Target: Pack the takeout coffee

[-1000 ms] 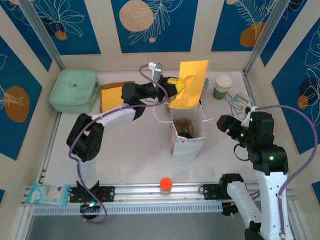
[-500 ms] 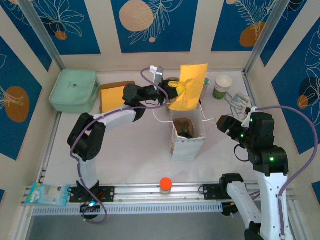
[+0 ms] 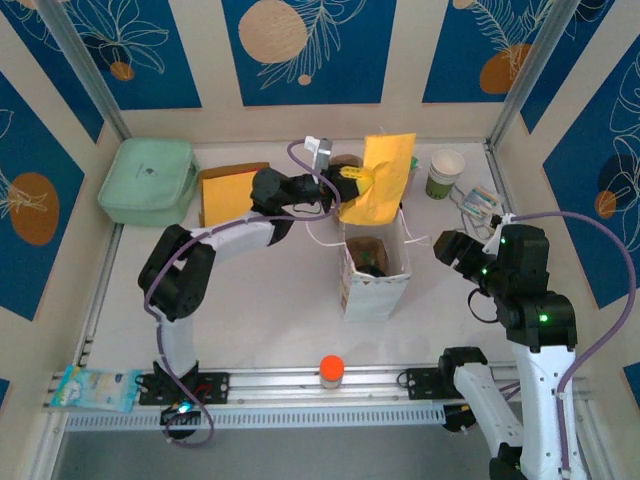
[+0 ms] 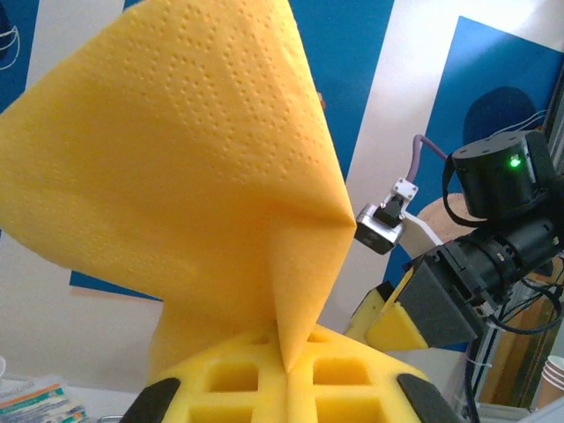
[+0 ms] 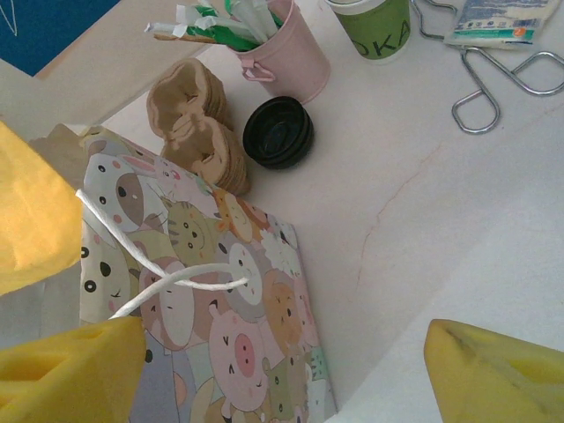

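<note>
My left end effector (image 3: 356,180), pinched on the yellow napkin (image 3: 385,175), has edged right toward the gift bag (image 3: 375,275), and a dark thing (image 5: 278,132), maybe the takeout coffee, sits inside it, with my right end effector (image 5: 282,370) wide open and empty.

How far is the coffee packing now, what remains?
Done: a dark thing sits in the paper bag, maybe the coffee; unclear. In hand: left fingers pinch a yellow napkin by the bag's far edge. Remaining: drop it in; right fingers hang open.

Mid-table paper bag (image 3: 375,290), yellow napkin (image 3: 385,175) near; green pouch (image 3: 148,180) back-left.
</note>
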`<act>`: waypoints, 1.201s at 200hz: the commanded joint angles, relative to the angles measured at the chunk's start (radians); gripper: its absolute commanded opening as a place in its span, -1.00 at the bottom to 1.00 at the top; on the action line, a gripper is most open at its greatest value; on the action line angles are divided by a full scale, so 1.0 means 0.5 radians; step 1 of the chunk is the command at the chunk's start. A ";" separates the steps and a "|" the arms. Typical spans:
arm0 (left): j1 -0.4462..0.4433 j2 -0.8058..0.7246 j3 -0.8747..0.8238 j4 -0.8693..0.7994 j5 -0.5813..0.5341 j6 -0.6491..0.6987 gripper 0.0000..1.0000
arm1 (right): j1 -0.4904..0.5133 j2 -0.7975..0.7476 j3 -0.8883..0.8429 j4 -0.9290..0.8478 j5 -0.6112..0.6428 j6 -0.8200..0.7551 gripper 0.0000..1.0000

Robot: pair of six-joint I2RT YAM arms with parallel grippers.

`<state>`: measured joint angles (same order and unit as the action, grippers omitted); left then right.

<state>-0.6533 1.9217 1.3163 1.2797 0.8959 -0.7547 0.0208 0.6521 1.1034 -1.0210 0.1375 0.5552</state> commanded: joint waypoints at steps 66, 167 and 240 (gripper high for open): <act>-0.120 -0.235 -0.048 -0.465 -0.214 0.536 -1.00 | 0.016 0.012 -0.026 0.022 -0.037 0.028 0.66; -0.154 -0.283 -0.062 -0.405 -0.362 0.614 -1.00 | 0.016 -0.021 -0.041 0.008 -0.027 0.031 0.66; -0.218 -0.240 -0.170 -0.343 -0.623 0.782 -1.00 | 0.017 -0.025 -0.056 0.008 -0.017 0.031 0.66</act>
<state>-0.7345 1.8038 1.2530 1.0985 0.6449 -0.4454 0.0208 0.6495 1.0943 -1.0134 0.1375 0.5587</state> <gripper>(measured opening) 0.054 0.832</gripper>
